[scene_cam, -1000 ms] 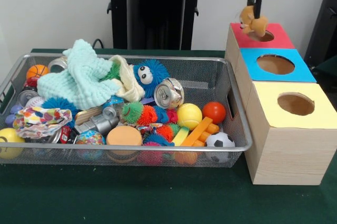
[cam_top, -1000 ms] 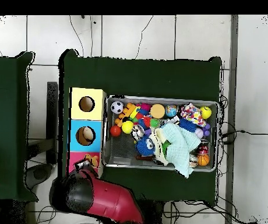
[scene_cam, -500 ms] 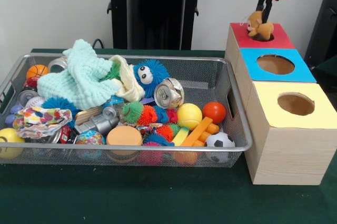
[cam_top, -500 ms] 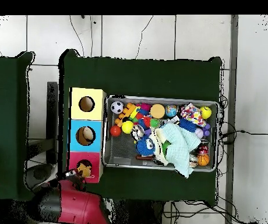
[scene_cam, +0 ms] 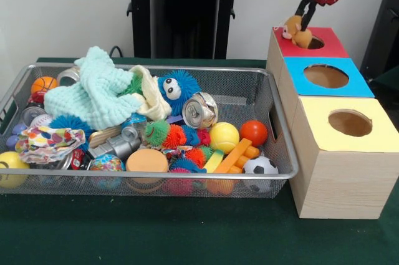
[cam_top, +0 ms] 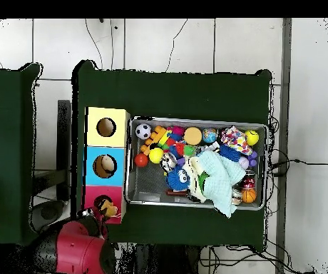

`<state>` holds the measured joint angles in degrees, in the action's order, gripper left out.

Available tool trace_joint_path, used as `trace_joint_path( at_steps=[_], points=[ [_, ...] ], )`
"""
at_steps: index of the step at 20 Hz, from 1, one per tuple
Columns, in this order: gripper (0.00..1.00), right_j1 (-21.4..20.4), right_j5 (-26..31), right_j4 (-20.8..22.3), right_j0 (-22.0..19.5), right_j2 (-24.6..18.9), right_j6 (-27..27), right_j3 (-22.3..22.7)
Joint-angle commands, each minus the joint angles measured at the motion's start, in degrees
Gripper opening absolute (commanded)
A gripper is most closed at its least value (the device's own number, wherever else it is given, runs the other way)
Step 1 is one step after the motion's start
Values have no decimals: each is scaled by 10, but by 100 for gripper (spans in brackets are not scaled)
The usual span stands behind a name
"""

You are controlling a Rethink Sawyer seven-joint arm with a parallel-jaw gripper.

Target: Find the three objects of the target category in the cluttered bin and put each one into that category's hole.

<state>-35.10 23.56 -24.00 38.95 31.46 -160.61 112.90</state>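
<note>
Here the gripper (scene_cam: 303, 19) is seen above the red-topped box (scene_cam: 330, 47), its jaws pinched on a small tan plush toy (scene_cam: 297, 33). The toy is held at the near-left rim of the hole (scene_cam: 315, 43), partly over the red top, not dropped in. Well off to the jaws' side, on the green table (scene_cam: 187, 234), the bin (scene_cam: 274, 131) is packed with balls, cans and cloths
</note>
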Motion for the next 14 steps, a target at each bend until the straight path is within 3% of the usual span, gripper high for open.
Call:
trace_joint_path(
  at_steps=[1, 14],
  points=[
    [0, 74, 14, -49, 0, 32, -177, -40],
    [0, 81, -10, -73, 4, 42, -157, -40]
  ],
)
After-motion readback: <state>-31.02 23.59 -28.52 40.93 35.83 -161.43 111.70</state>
